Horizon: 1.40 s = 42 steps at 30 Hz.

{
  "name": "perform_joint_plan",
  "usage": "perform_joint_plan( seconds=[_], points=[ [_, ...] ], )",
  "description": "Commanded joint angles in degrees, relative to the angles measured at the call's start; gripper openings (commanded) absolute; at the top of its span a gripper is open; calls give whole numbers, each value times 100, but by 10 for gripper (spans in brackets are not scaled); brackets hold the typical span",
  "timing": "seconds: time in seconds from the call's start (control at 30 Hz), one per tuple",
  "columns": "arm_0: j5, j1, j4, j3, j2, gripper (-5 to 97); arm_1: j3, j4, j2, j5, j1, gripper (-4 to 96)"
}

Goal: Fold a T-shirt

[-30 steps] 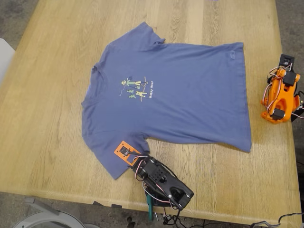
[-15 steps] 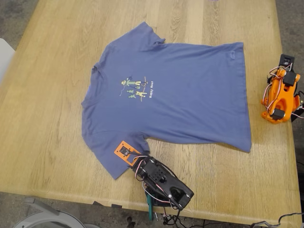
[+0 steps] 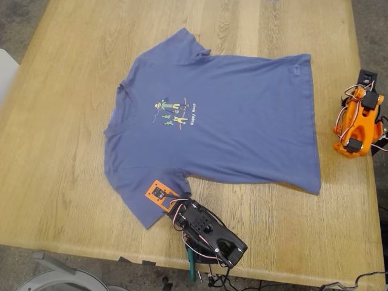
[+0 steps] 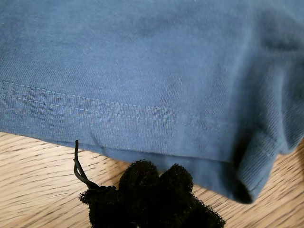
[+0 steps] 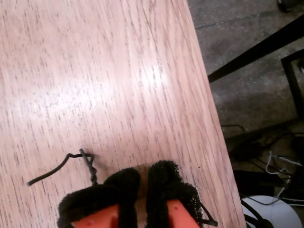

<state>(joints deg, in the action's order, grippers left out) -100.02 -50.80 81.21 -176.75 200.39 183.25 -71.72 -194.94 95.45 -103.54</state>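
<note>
The T-shirt point(image 3: 212, 121) is lying flat, print up, mid-desk point(image 3: 60, 121). My first hand point(image 4: 154, 187), pads together, is hovering at a sleeve hem; my second hand point(image 5: 142, 190), also closed, is waiting over bare wood.

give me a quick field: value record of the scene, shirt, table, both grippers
T-shirt: slate-blue, spread flat and unfolded, print facing up, collar toward the exterior view's left
table: light wood
my first gripper: at the hem of a sleeve, black-padded fingers together, not gripping cloth
my second gripper: over bare wood near the table's edge, away from the T-shirt, fingers together, holding nothing
fold progress: none visible
</note>
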Motion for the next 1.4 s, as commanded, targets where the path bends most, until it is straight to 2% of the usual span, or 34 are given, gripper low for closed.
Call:
perform_joint_plan(
  seconds=[0.0,0.07,0.27,0.43,0.5,0.57,0.67,0.7,0.73,0.83,0.93,1.0,1.1,1.23,1.27,1.37],
  points=[
    [-422,0,62,114,642,1,396,-26,-9,-26,-97,119],
    [-606,-79,53,114,642,1,396,-26,-9,-44,-149,119],
    [-501,-229,62,114,642,3,378,-26,-26,-272,-299,108],
    [-940,-290,62,114,642,0,378,650,-26,-105,-519,124],
    [-1582,-237,62,114,642,0,378,1239,-26,-105,-466,122],
    [-1354,-281,62,114,642,2,378,1670,-26,-193,-457,112],
    [-1389,-272,62,114,642,2,264,2092,-26,-272,-589,108],
    [-1274,-290,62,114,642,3,185,2162,-26,-325,-633,110],
    [-993,-378,44,114,642,3,105,2197,-26,-387,-694,120],
    [-519,-642,-580,114,642,14,-97,2276,-26,-554,-853,151],
    [352,-967,-1723,114,642,21,-229,2531,-26,-677,-993,163],
    [519,-1037,-2558,114,642,77,-308,2725,-26,-773,-1081,176],
    [431,-1213,-3331,132,642,152,-378,3146,-26,-896,-1248,195],
    [211,-1204,-4263,114,642,458,-387,3691,-26,-1178,-1450,263],
    [176,-1204,-4456,114,642,498,-387,3806,-26,-1274,-1468,290],
    [149,-1239,-4140,360,633,517,-492,3946,-26,-1564,-1406,354]
  ],
)
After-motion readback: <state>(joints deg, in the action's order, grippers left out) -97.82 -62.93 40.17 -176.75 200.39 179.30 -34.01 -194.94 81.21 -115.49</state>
